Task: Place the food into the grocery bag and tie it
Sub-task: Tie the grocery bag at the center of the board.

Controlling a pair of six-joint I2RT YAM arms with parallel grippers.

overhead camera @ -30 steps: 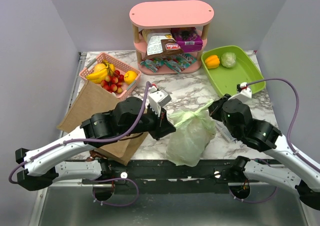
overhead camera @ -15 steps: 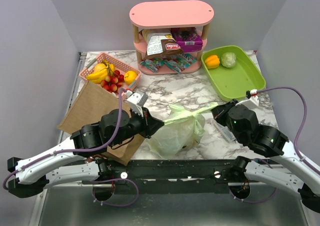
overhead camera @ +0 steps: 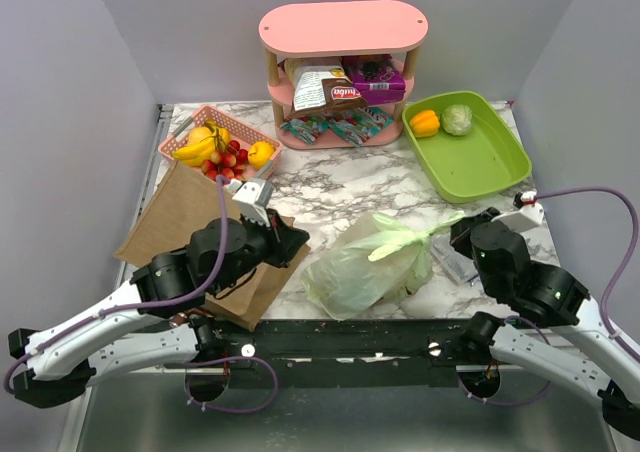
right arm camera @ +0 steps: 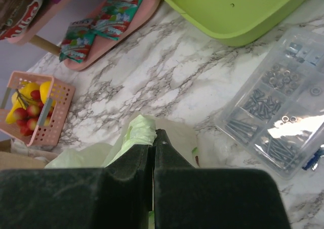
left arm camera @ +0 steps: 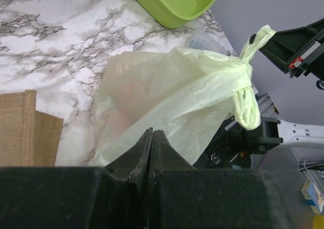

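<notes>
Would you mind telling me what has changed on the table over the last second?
The left gripper drew back toward its base and appears to have let go of the grocery bag. The right gripper pulled rightward, still clamping a handle; the bag slumped that way. Basket, shelf and green tray stayed put.

Pale grey walls (overhead camera: 60, 92) are standing around a white marble table (overhead camera: 370, 177). A little pink shelf (overhead camera: 343, 27) is sitting at the back. Soft light is falling evenly everywhere.
</notes>
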